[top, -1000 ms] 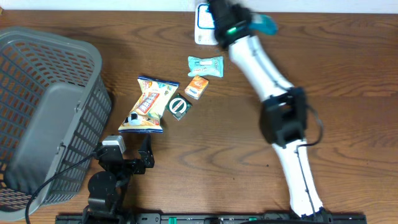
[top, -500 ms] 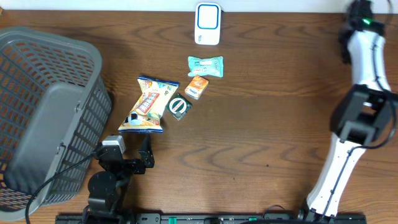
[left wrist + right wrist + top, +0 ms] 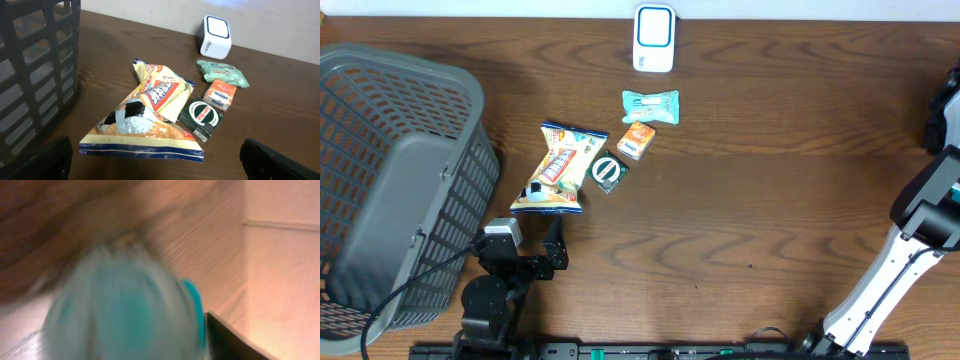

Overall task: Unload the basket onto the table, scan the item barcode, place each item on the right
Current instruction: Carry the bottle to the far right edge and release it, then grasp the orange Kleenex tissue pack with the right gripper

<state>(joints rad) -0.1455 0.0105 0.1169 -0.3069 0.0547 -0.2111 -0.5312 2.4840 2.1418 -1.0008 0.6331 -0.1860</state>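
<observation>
Teal item (image 3: 125, 300) shows only in the right wrist view, a blur close against the right gripper (image 3: 150, 340); I cannot tell whether its jaws clamp it. The left wrist view shows the left gripper (image 3: 157, 167) spread wide and empty, with 4 packets (image 3: 150, 115) and a white scanner (image 3: 215, 36) on the brown wooden table (image 3: 770, 200).

This looks like a robot lab made to play shop. A brown wooden desk (image 3: 770, 200) holds a grey shopping basket (image 3: 390, 180) at its left edge, a white scanner box (image 3: 654, 38) at the far edge and small snack packs (image 3: 560, 170) in the middle. A white robot arm (image 3: 876, 285) stands at the near edge.
</observation>
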